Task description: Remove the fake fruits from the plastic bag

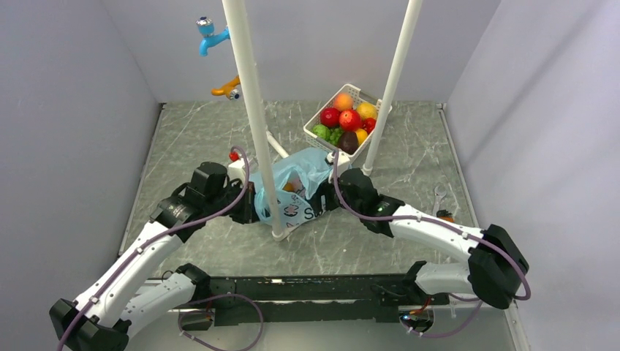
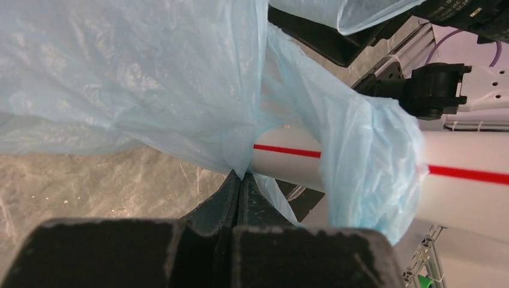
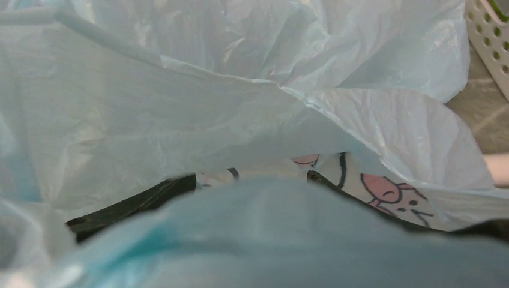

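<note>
The light-blue plastic bag (image 1: 307,170) is held up crumpled above mid-table against a white pole (image 1: 252,110), its printed cartoon panel (image 1: 296,210) facing the near side. One orange fake fruit (image 1: 290,187) shows in its mouth. My left gripper (image 2: 241,180) is shut on a pinch of bag film (image 2: 150,78) at the bag's left side. My right gripper (image 3: 252,180) is pushed into the bag from the right. Its dark fingers (image 3: 132,204) stand wide apart. Blurred blue film drapes over them and hides what lies between.
A white slotted basket (image 1: 349,89) at the back right holds red, orange, green and dark fruits. It is close to the second white pole (image 1: 391,80). Its corner (image 3: 489,42) shows in the right wrist view. A blue toy tap (image 1: 210,33) hangs on the back wall.
</note>
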Robot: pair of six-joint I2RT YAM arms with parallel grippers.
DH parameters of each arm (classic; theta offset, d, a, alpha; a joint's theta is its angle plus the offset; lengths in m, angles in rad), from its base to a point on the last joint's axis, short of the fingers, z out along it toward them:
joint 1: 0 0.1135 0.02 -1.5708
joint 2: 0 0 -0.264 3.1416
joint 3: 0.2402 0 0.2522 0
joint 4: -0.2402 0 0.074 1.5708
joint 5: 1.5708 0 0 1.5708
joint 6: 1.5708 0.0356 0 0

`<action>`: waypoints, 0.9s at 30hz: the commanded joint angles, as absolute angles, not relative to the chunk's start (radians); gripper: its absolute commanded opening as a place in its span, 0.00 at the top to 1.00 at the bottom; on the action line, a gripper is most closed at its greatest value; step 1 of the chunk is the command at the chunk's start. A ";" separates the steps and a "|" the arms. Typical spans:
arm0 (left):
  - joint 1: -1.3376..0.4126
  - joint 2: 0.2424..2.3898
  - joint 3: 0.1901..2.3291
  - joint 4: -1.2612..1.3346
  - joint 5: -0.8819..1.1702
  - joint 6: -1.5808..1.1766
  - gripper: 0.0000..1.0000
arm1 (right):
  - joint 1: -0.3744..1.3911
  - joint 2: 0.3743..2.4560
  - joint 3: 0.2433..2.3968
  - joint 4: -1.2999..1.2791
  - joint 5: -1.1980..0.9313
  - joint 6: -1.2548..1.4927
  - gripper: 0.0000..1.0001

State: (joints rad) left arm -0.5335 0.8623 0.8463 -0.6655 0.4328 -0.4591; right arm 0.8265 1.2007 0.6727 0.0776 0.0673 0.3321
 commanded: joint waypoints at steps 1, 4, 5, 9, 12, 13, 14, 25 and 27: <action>-0.536 0.855 0.885 -0.571 0.473 -0.414 1.00 | 0.832 1.221 0.764 0.185 -0.053 0.391 0.28; -0.536 0.868 0.911 -0.582 0.457 -0.360 1.00 | 0.831 1.103 0.717 0.174 0.032 0.528 0.16; -0.535 0.874 0.926 -0.606 0.439 -0.334 1.00 | 0.823 1.044 0.689 0.144 0.087 0.569 0.10; -0.537 0.913 0.984 -0.766 0.279 -0.241 1.00 | 0.708 0.843 0.690 -0.044 0.161 0.571 0.01; -0.537 0.947 0.995 -0.840 0.200 -0.205 1.00 | 0.608 0.824 0.752 -0.158 -0.061 0.594 0.01; -0.537 0.961 1.000 -0.858 0.184 -0.201 1.00 | 0.598 0.851 0.769 -0.179 -0.164 0.613 0.01; -0.537 0.974 1.009 -0.873 0.169 -0.203 1.00 | 0.597 0.885 0.782 -0.196 -0.274 0.633 0.01; -0.537 1.017 1.071 -0.774 0.115 -0.311 1.00 | 0.603 1.001 0.796 -0.470 -0.641 0.619 0.00; -0.537 1.000 1.067 -0.723 0.144 -0.307 1.00 | 0.606 1.042 0.824 -0.640 -0.530 0.519 0.00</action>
